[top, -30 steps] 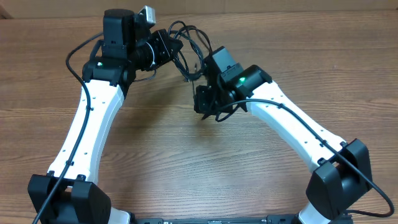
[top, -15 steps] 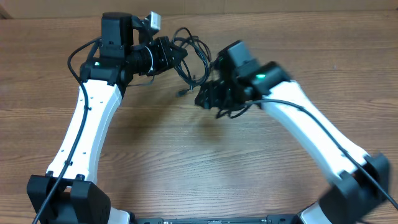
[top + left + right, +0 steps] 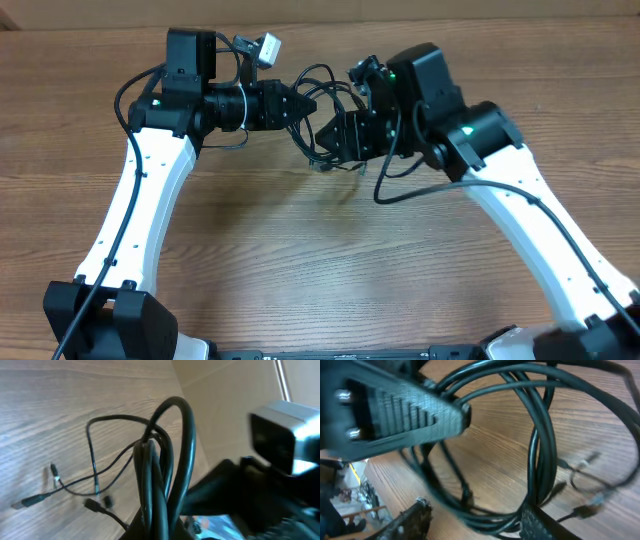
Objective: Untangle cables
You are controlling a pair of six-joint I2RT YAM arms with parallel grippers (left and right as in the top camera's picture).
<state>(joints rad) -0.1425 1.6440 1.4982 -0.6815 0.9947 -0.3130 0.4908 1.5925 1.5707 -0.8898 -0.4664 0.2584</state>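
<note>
The cables (image 3: 322,85) are a knot of thin black loops held above the wooden table (image 3: 300,260) between my two grippers. In the overhead view my left gripper (image 3: 300,107) points right, shut on a bundle of the cables. The left wrist view shows that bundle (image 3: 152,475) running down into the jaws of the left gripper (image 3: 155,532), with small plug ends (image 3: 92,506) hanging above the wood. My right gripper (image 3: 328,135) faces left, right at the tangle. In the right wrist view the right gripper (image 3: 475,510) is open, with cable loops (image 3: 540,460) passing between its fingers (image 3: 537,525).
The left gripper's ribbed finger (image 3: 410,410) fills the upper left of the right wrist view. The right arm's camera housing (image 3: 285,445) sits close on the right of the left wrist view. The left arm's own thicker black wire (image 3: 125,95) loops beside the left arm.
My right gripper has opened and swung up into the tangle. My left gripper has turned to point right, carrying the bundle with it.
</note>
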